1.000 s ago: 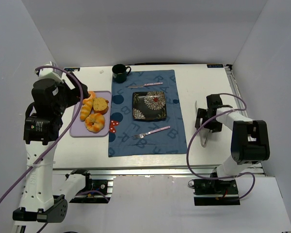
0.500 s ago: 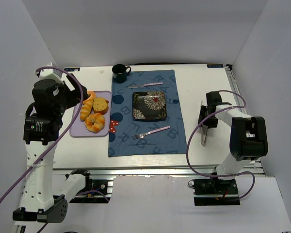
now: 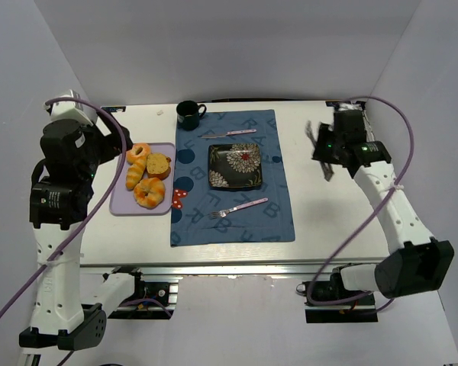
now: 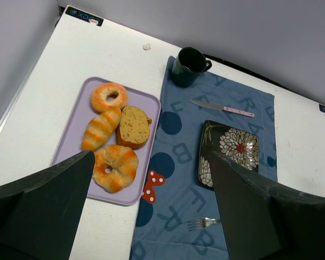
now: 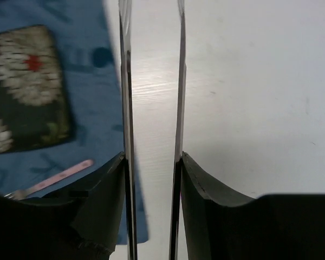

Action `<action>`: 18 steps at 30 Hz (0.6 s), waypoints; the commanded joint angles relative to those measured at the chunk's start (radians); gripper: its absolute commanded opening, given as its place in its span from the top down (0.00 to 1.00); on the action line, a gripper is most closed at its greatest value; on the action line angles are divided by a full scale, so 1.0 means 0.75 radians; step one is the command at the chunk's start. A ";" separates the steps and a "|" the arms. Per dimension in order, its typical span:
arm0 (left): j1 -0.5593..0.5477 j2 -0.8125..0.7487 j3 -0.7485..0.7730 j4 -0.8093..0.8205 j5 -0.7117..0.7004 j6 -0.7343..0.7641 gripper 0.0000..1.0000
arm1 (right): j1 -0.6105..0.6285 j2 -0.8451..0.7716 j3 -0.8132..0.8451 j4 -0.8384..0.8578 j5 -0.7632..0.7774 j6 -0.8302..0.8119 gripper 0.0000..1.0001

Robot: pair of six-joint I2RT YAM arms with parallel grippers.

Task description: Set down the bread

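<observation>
Lavender tray (image 3: 118,206) lies on the white table (image 3: 328,221), touching the 9 o'clock edge of the blue mat (image 3: 233,225). It carries 4 items. The bread (image 3: 149,192) sits at the tray's 6 o'clock end, flat on the tray, with no finger in contact. At its 12 o'clock lies the finger roll (image 3: 137,169), close against it. The ring bun (image 3: 138,151) sits at the tray's 12 o'clock end. The cut bun (image 3: 159,164) is at 3 o'clock of the finger roll.

On the mat, the plate (image 3: 234,166) lies near the centre. The knife (image 3: 227,133) lies at its 12 o'clock and the fork (image 3: 239,207) at its 6 o'clock. The mug (image 3: 188,114) stands at the mat's 11 o'clock corner.

The left gripper (image 4: 150,157) hangs high above the tray and mat. Its jaws are released, spread wide, with nothing between them. In its wrist view the bread (image 4: 115,168) appears just beside the left finger (image 4: 49,206), though far below it.

The right gripper (image 3: 326,149) hangs above bare table at 3 o'clock of the mat, well apart from the bread. Its jaws grasp the tongs (image 5: 179,81): each black finger (image 5: 206,200) presses on the outside of 1 metal blade. The 2 blades run parallel with a gap between them, and bare table shows through it.
</observation>
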 commanded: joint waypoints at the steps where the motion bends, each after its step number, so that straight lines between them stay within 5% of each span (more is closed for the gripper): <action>1: 0.002 0.017 0.082 0.006 -0.036 0.032 0.02 | 0.263 0.003 0.169 -0.170 -0.030 0.065 0.52; 9: 0.002 0.060 0.360 -0.102 -0.161 0.014 0.02 | 0.823 0.310 0.574 -0.175 -0.028 0.203 0.56; 13: 0.002 0.033 0.521 -0.135 -0.373 0.016 0.02 | 0.989 0.604 0.807 -0.148 -0.099 0.182 0.55; 18: 0.002 -0.022 0.573 -0.170 -0.413 0.041 0.02 | 1.159 0.921 1.220 -0.203 -0.191 0.141 0.54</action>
